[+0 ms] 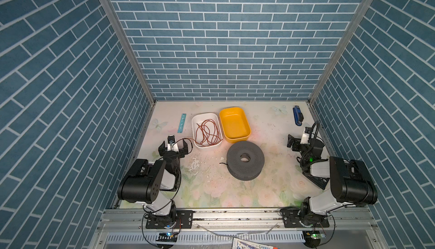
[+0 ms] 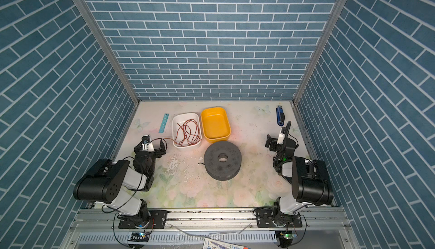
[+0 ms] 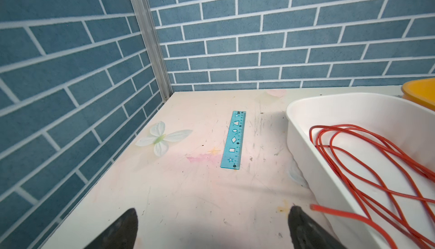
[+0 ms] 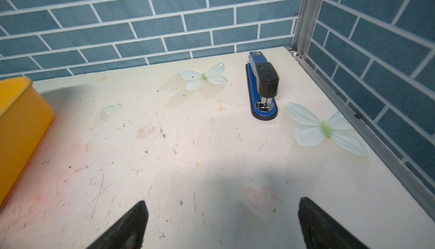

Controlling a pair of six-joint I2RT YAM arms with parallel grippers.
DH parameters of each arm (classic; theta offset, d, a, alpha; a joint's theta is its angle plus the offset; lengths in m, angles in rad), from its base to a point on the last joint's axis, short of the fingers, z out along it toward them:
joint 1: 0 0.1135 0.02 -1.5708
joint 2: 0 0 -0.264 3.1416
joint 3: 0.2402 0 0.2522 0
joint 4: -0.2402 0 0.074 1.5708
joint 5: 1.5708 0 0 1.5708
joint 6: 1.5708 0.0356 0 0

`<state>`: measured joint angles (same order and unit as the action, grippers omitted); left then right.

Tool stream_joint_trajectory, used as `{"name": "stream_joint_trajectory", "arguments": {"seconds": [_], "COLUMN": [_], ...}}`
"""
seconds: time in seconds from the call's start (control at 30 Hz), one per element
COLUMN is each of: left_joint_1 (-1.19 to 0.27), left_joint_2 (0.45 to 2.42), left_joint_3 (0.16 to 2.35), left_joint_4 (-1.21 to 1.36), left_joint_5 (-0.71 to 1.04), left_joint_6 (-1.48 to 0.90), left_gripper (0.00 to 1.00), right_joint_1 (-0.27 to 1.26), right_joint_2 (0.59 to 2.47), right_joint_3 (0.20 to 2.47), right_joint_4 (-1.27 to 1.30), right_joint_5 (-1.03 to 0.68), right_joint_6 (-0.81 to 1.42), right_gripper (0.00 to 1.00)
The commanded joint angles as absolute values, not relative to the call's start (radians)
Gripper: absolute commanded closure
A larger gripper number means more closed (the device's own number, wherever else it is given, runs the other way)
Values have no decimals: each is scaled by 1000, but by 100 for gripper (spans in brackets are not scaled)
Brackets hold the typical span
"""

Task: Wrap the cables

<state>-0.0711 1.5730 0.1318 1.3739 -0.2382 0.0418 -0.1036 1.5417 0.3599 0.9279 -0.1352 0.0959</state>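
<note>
- Cable (image 1: 222, 164): thin and black. Only a short end shows, sticking out low from the left side of the grey spool (image 1: 255, 163), which lies flat mid-worktop (image 1: 270, 130). The rest I cannot make out.
- Left gripper (image 3: 213, 212): arm folded by the left edge, aimed at the back wall, jaws wide apart, holding nothing.
- Right gripper (image 4: 223, 203): arm folded by the right edge, aimed toward the back wall, jaws wide apart, empty.
- White tray (image 1: 203, 118), back left of the spool: loose loops of red wire (image 1: 208, 133), one end hanging over its near rim beside the left gripper.
- Yellow tray (image 1: 235, 127), just beside it: bare floor shows.
</note>
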Motion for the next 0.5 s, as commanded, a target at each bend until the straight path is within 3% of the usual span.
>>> {"name": "stream_joint_trajectory", "arguments": {"seconds": [0.0,0.47], "left_joint_1": [-66,-66], "left_joint_2": [1585,1588], "left_joint_3": [129,131], "left_joint_4": [1407,1408], "left_joint_5": [-220,-258], "left_joint_6": [55,41], "left_gripper": [0,0], "right_joint_1": [-103,-80], "right_joint_2": [1542,1543], "right_joint_3": [383,399], "right_joint_4": [887,857], "right_joint_5": [-164,-121], "right_joint_6": [57,43], "right_gripper": [1,1]}}
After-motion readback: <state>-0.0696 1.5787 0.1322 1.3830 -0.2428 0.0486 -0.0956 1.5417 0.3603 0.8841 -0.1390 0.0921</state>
